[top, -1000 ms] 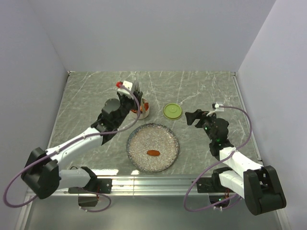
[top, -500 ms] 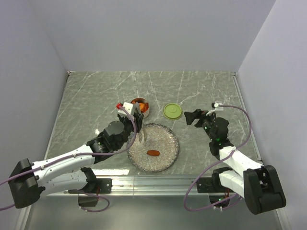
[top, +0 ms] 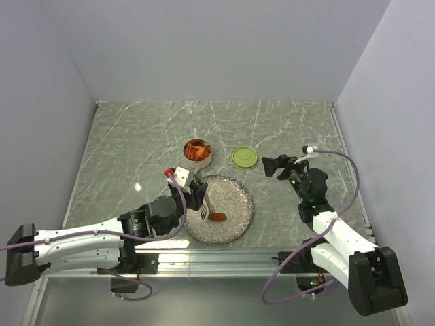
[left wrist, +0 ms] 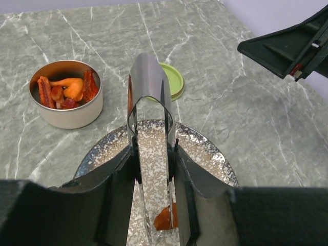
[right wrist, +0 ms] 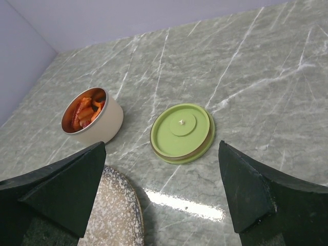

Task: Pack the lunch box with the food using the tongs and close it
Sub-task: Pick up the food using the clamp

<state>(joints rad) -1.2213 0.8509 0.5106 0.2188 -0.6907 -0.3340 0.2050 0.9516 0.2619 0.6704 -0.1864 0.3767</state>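
Observation:
The lunch box [top: 197,151] [left wrist: 65,110] [right wrist: 97,125], a small steel tin, stands behind the plate with orange-red food [left wrist: 64,89] inside. Its lime-green lid [top: 245,157] [right wrist: 182,132] lies flat to the right of it. One orange piece of food [top: 217,216] [left wrist: 164,219] lies on the speckled plate [top: 234,197] [left wrist: 215,159]. My left gripper [top: 196,195] [left wrist: 154,154] is shut on the tongs [top: 204,209] [left wrist: 148,87]. The tong tips reach down at that piece, which shows between the arms. My right gripper [top: 272,165] [right wrist: 161,169] hangs open and empty, just right of the lid.
Grey walls close in the marble table [top: 122,136] at the back and both sides. A metal rail [top: 224,257] runs along the near edge by the arm bases. In the left wrist view the right gripper's dark finger [left wrist: 287,43] shows at the upper right.
My left arm has drawn back from over the lunch box to the plate, bringing the tongs down to the orange piece. The right arm has barely moved.

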